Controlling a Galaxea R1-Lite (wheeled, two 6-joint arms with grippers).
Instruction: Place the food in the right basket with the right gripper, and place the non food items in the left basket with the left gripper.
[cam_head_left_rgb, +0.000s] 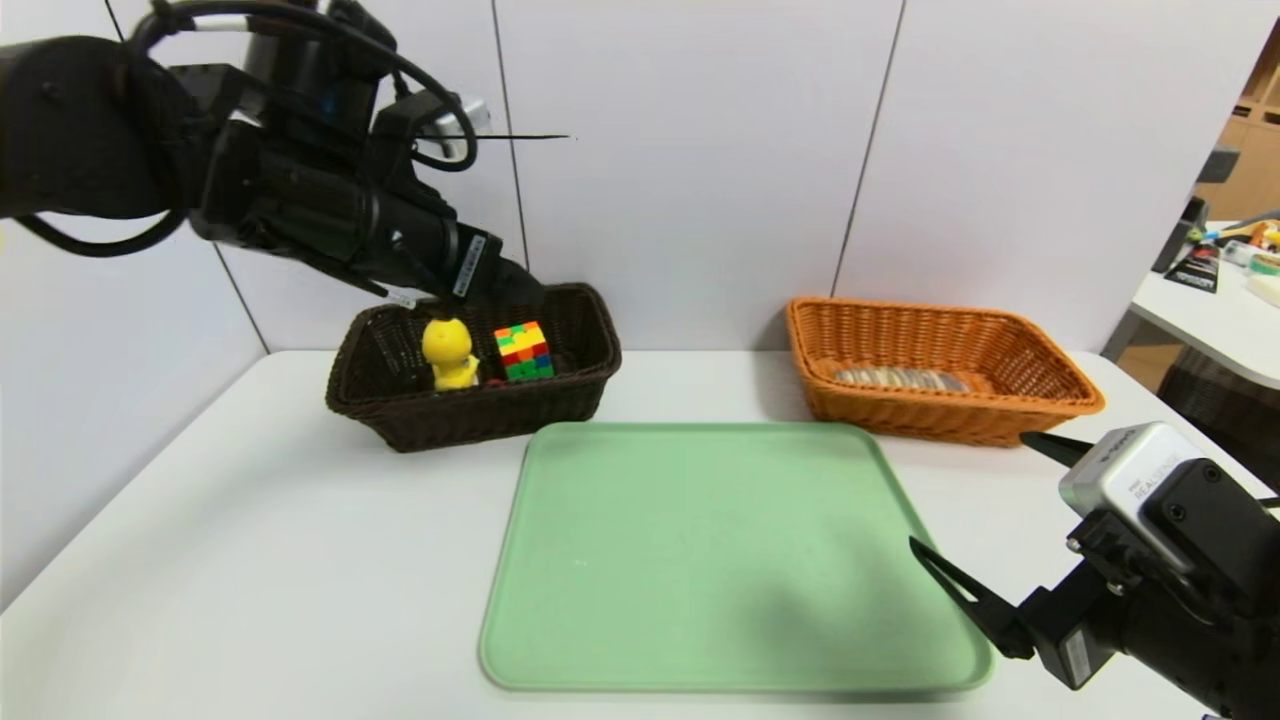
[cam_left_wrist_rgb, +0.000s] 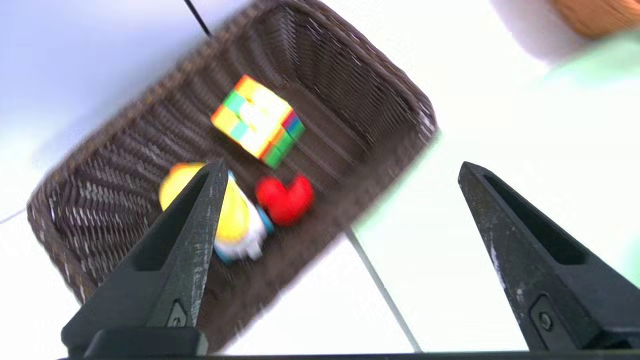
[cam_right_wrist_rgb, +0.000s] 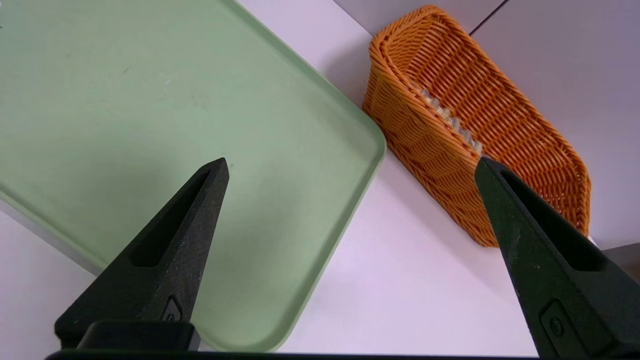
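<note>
Nearest my head camera, the right gripper (cam_head_left_rgb: 985, 520) is sitting low at the near right, over the right edge of the green tray (cam_head_left_rgb: 700, 560), jaws spread wide with nothing between them. In the right wrist view those jaws are framing bare tray (cam_right_wrist_rgb: 150, 100) on one side and the right basket (cam_right_wrist_rgb: 500, 120) on the other, neither touching. The orange basket (cam_head_left_rgb: 940, 365) is standing on the tabletop (cam_head_left_rgb: 250, 560) just beyond the tray's far right corner, and the food (cam_head_left_rgb: 900, 379) is lying flat inside it, only a striped strip showing over the near wall; it is well apart from the right jaws.

I'm seeing the left gripper (cam_left_wrist_rgb: 340, 170) hanging above the left basket (cam_head_left_rgb: 400, 400), tilted down toward it. In the head view its tip is hidden behind its own body over the basket's far rim. In the left wrist view the jaws are wide apart and empty. The dark basket (cam_left_wrist_rgb: 350, 90) is lying below them, clear of them. Inside it: the yellow duck toy (cam_left_wrist_rgb: 235, 215) standing upright on its white base, partly covered by one jaw in that view; the red rubber duck (cam_left_wrist_rgb: 285, 200) just beside it; the puzzle cube (cam_left_wrist_rgb: 257, 120) near both, toward the far wall. In the head view the duck toy (cam_head_left_rgb: 450, 353) and cube (cam_head_left_rgb: 524, 351) are side by side, not touching.
</note>
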